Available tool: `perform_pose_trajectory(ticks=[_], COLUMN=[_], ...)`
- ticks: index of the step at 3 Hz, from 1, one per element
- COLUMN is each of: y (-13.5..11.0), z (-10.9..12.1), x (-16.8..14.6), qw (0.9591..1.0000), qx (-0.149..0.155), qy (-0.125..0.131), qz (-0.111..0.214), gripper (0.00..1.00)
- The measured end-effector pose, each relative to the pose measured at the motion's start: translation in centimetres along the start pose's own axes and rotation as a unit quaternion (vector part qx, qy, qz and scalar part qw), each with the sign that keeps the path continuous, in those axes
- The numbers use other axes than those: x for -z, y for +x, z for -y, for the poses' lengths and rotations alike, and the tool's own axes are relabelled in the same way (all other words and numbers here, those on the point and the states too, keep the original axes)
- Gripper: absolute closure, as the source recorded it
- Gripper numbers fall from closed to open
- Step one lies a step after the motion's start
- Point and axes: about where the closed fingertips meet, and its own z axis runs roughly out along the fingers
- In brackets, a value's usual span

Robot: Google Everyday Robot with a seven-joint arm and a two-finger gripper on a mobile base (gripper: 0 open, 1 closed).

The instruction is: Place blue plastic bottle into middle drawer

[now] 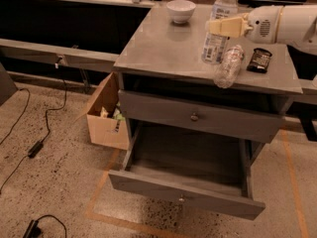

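My jaws sit at the upper body of the blue plastic bottle (214, 47), reaching in from the right, level with the part just below its shoulder. The near side of my jaws crosses in front of the bottle; they are clamped on it. The bottle is held slightly tilted off the bench (163, 48), white cap on top, label below my jaws.

Just below my jaws and slightly right, a smaller clear bottle (229, 66) lies on its side near the bench's front edge, close beside the one I hold. Further right of that lies a dark flat object (259, 60). Off to the left of my jaws, toward the back of the bench, sits a white bowl (181, 10).

Well below my jaws, the middle drawer (148, 186) is pulled out, its tray open to view. Above it, the upper drawer (163, 108) with the taller front is shut. Down to the left, a cardboard box (106, 118) stands on the floor against the bench.
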Motion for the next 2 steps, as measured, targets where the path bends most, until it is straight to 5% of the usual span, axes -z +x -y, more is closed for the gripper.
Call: perform_pose_trajectory(ticks=[1, 2], y=[2.0, 5.9], z=[-5.5, -10.4], x=[0.6, 0.3], qw=[0.998, 0.9955], qx=[-0.039, -0.026], qy=[-0.047, -0.09], qz=[0.02, -0.01], gripper=[1.0, 1.0])
